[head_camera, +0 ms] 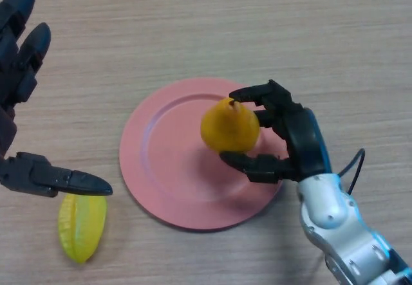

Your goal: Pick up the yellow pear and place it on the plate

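Pear [230,128] sits clamped in our right hand [293,140] over the plate [161,169], for release there. Our left hand [19,92] waits with fingers apart beside a starfruit [82,227].

Both hands are black throughout, built of chunky, angular segments with a matte plastic look. The right hand [290,140] has thick fingers [257,94] ending in blunt, rounded tips, and a broad rounded back with a thin blue edge. Behind it sits a glossy silver-white forearm [338,224] of smooth, bulging shells, with a blue accent near its lower end. The left hand [22,105] shows rounded fingertips and a tapering, pointed thumb [77,182].
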Tool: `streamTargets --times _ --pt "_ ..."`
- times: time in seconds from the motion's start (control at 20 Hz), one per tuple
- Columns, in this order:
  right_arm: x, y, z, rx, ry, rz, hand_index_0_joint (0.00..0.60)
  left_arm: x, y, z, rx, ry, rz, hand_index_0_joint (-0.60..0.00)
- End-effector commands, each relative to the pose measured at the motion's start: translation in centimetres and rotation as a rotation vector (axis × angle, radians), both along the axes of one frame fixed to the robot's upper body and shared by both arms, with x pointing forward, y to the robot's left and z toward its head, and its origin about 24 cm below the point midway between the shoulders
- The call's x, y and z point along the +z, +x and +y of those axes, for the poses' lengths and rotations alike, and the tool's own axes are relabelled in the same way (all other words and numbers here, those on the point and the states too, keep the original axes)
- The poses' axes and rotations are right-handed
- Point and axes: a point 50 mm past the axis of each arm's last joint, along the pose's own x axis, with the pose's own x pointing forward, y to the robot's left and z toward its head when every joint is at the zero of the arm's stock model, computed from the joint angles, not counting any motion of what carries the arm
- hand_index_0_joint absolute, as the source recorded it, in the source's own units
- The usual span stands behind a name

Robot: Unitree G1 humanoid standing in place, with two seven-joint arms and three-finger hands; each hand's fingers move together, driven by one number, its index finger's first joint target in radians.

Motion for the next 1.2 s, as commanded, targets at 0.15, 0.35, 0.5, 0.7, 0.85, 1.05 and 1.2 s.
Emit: streamTargets --times 0.15,0.35,0.5,0.7,0.85,1.05,1.2 --pt "2.0 0.6 1.3 0.039 0.023 -0.137 0.6 3.0 -1.3 1.1 0.044 0.037 -0.186 0.0" --pt "0.6 0.8 1.3 0.051 -0.054 -0.079 0.55 2.7 -1.3 1.1 0.044 0.037 -0.185 0.0" --pt "0.9 0.7 1.3 0.067 -0.058 -0.082 0.15 2.7 -1.3 1.1 0.047 0.04 -0.183 0.0" --pt "2.4 0.4 1.2 0.107 0.009 -0.104 0.0 2.6 -1.3 0.9 0.045 0.041 -0.181 0.0" --pt "5.6 -0.3 0.3 0.127 0.051 -0.174 0.0 2.6 -1.4 0.8 0.036 0.037 -0.178 0.0" --pt "8.2 -1.9 -2.2 0.117 0.053 -0.255 0.0 2.1 -1.4 0.6 0.029 0.038 -0.158 0.0" --pt "9.5 -4.1 -4.5 0.101 0.056 -0.289 0.0 1.8 -1.2 0.4 0.026 0.041 -0.149 0.0"
